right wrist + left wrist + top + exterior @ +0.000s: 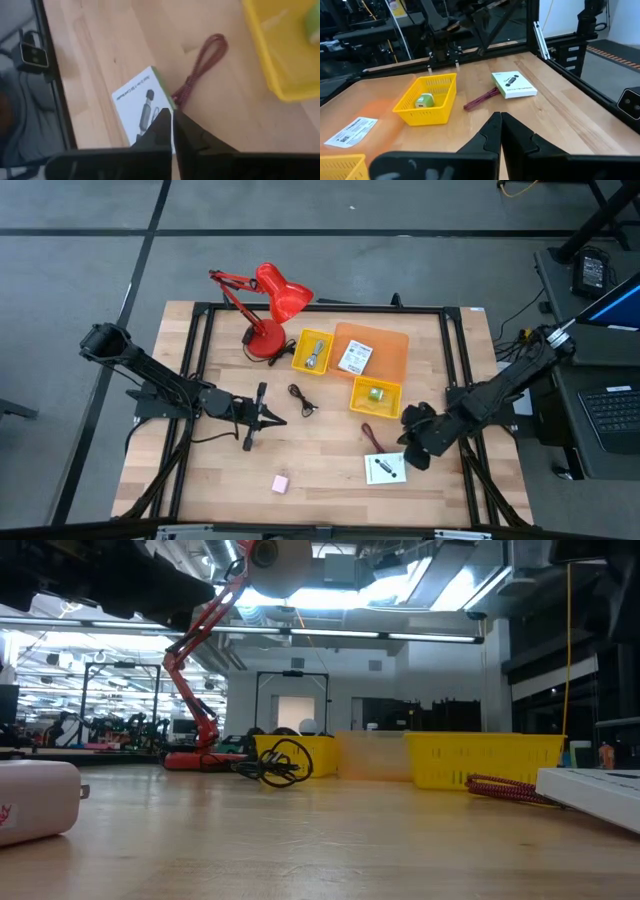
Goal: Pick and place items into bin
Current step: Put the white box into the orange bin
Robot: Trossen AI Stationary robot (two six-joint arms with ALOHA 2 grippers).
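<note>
A white box with black marks lies flat near the table's front right, a maroon cord beside it. My right gripper hangs shut above them, tilted down over the box's edge, touching nothing. My left gripper is shut, held level over the table's middle left. A black cable lies ahead of it, and a pink block sits near the front edge. A yellow bin holds a green block. An orange bin holds a white card. A second yellow bin holds a bundled grey cable.
A red desk lamp stands at the table's far side, left of the bins. A black frame runs around the table top. Bare wood lies between the cable, the pink block and the white box.
</note>
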